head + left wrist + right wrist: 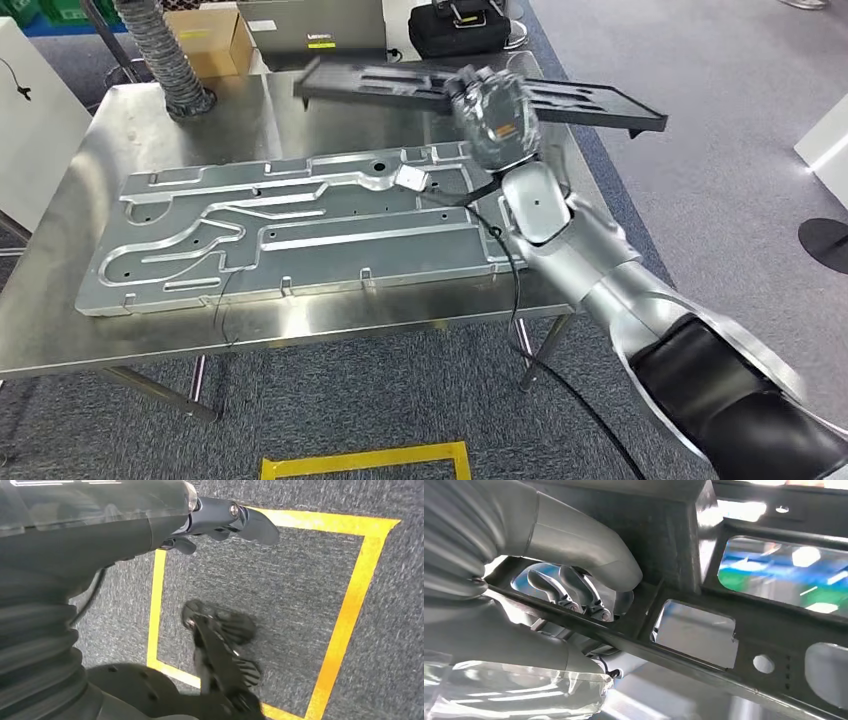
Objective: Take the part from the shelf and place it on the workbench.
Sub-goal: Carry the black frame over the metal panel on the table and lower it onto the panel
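Left hand [225,522] hanging over grey carpet, its grasp unclear, ribbed silver plate [290,235] lying flat on steel workbench [300,325], right hand [495,115] gripping flat black part [590,100] with cut-out windows, held above bench's far edge, long axis left-right.

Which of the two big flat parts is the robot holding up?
The black part, gripped by the right hand above the workbench; the silver plate lies flat on it.
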